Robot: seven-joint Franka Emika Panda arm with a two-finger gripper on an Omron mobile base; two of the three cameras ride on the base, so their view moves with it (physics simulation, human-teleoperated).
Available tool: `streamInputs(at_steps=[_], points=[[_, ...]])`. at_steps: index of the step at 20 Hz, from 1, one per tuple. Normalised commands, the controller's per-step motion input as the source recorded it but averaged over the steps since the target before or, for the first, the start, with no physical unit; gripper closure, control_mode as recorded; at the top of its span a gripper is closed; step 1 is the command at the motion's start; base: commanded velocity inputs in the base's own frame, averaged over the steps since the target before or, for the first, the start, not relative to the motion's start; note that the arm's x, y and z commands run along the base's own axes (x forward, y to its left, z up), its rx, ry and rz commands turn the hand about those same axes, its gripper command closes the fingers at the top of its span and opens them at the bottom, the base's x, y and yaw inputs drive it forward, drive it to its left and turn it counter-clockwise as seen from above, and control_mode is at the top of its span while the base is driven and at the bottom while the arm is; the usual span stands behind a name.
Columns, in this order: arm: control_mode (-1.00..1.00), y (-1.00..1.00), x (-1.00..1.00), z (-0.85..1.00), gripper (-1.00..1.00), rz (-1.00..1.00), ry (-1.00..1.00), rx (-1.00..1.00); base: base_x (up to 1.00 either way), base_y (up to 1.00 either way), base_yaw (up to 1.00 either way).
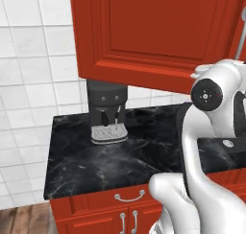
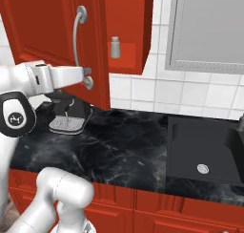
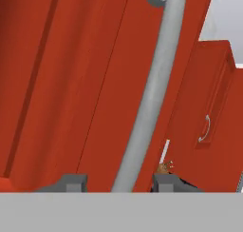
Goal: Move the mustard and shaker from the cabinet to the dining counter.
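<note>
One shaker [image 2: 115, 47] in cabinet [image 2: 125, 26] (door ajar), gripper [image 3: 116, 182] astride its one handle [image 3: 151, 98].

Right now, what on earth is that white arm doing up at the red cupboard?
The robot's gripper is at the cabinet door's silver handle, one finger on each side of the bar. The cabinet door stands swung open, and the small grey shaker sits inside on the shelf. Nothing from the cabinet is on the black counter yet. A coffee machine stands there.

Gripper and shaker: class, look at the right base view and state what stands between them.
The open cabinet door stands between: the gripper is at its silver handle, the shaker beyond inside the cabinet.
</note>
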Motion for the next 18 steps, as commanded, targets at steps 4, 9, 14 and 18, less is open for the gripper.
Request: streamInputs(at_steps=[4,9,14,18], points=[[-1.0,0.0,-0.46,0.0,-1.0,-0.07,-0.18,0.0,0.0,0.0,0.0],[-1.0,0.0,-0.99,0.14,-1.0,-0.05,-0.25,0.0,0.0,0.0,0.0],[-1.0,0.0,-1.0,0.07,-1.0,0.0,-0.27,0.0,0.0,0.0,0.0],[-1.0,-0.3,-0.43,0.16,-1.0,0.0,-0.04,0.09,0.0,0.0,0.0]])
